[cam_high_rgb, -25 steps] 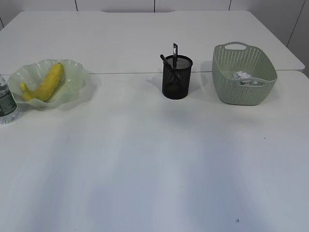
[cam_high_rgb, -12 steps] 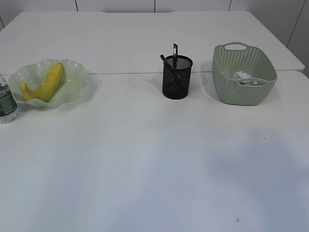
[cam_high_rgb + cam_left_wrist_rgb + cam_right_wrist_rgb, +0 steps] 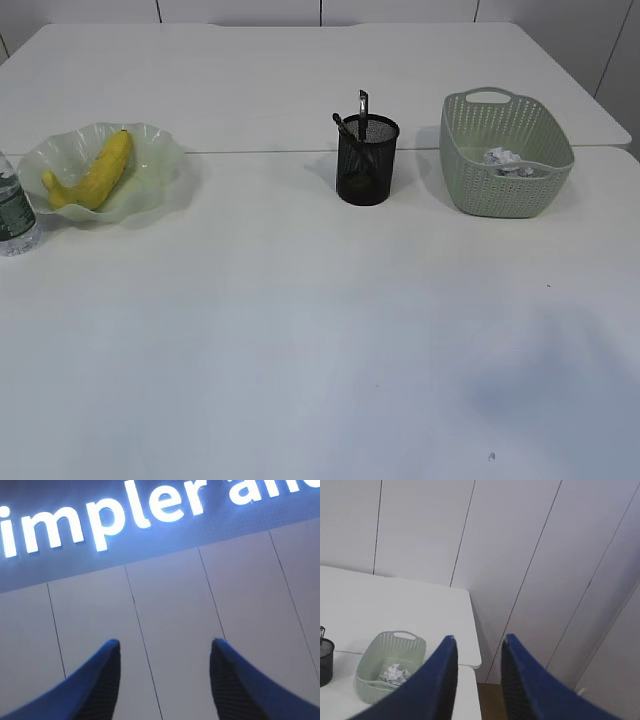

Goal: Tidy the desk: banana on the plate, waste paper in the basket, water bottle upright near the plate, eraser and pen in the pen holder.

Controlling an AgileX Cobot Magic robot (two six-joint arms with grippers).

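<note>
I judge the tidy done: banana (image 3: 92, 172) on plate (image 3: 160, 150), paper (image 3: 505, 159) in basket (image 3: 470, 190), pen (image 3: 362, 103) in holder (image 3: 365, 165), bottle (image 3: 12, 212) upright beside the plate; eraser probably inside. Left gripper (image 3: 165, 652) and right gripper (image 3: 477, 647) gape empty, lifted clear; next, just park.

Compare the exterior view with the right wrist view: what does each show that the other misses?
Exterior only: the banana on the plate and the water bottle beside it. Right wrist only: the right end effector, open and empty, and the upper part of the wall panels. Both: the basket holding waste paper and the pen holder.
</note>
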